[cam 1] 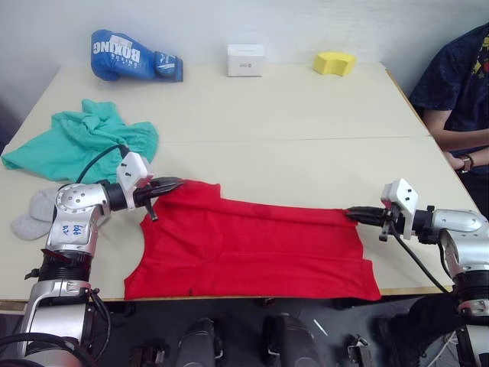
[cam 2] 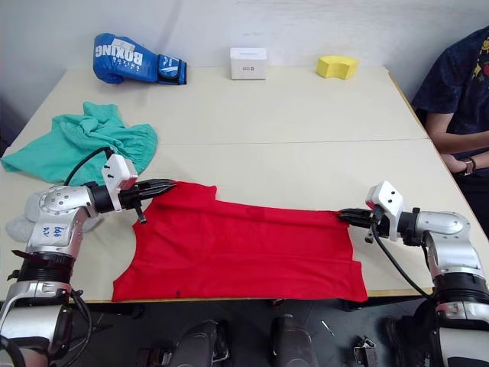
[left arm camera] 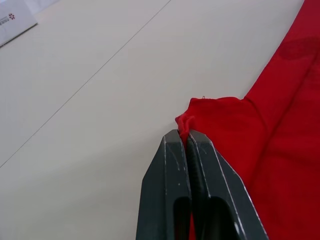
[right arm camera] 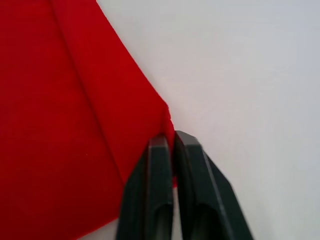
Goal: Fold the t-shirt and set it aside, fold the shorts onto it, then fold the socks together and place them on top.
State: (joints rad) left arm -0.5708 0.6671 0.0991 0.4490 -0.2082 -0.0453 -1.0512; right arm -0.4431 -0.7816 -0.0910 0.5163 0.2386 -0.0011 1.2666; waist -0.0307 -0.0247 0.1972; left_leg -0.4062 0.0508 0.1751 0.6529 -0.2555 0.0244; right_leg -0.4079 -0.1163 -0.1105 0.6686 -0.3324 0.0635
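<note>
- Tabletop (cam 1: 306,115): cream, against a white wall.
- T-shirt (cam 1: 252,248): spread along the near edge, its far corners pinched by the left gripper (cam 1: 174,183) and right gripper (cam 1: 353,215).

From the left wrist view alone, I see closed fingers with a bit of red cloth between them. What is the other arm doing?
Observer: The right tool is shut on the t-shirt at its far right corner, opposite the left tool, which pinches the far left corner.
Operator: Where are the other garments?
Observer: The shorts lie crumpled on the table's left side, with the socks just nearer the robot.
Operator: Anything else up there?
Observer: At the far edge sit a blue boxing glove, a white box and a yellow block. A person sits at the right.
</note>
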